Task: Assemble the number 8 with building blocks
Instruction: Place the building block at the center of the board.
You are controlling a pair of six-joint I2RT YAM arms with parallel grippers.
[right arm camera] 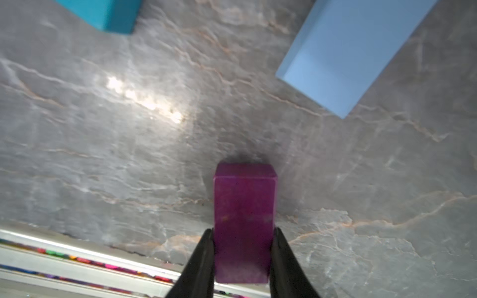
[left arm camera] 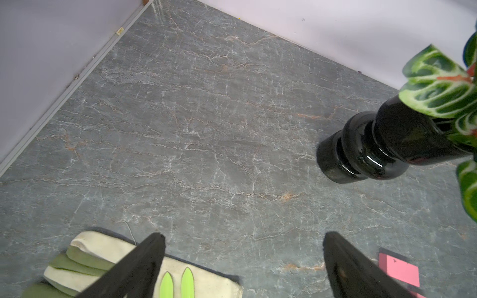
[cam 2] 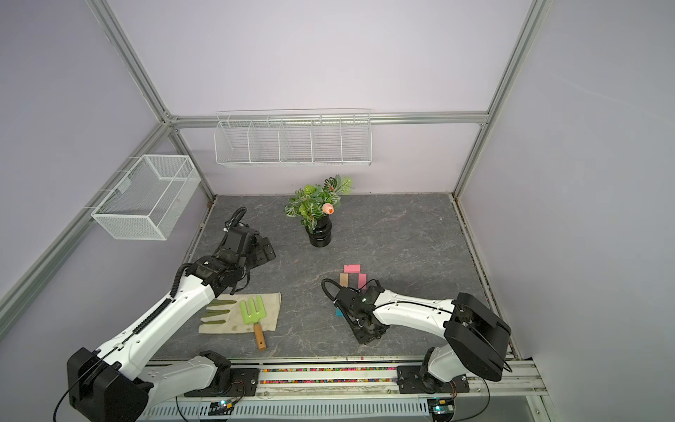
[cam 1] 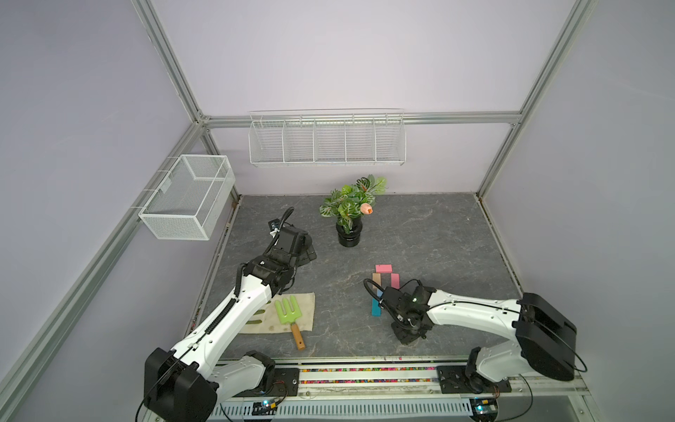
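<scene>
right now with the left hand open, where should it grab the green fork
Probably best: take the green fork by its wooden handle, coming straight down with the left hand, closing across its narrow width. The handle juts off the glove onto bare table; the pronged head is wide and flat.

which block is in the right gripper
The dark purple block, pinched between the right gripper's fingers; the teal block and light blue block lie on the table.
</scene>
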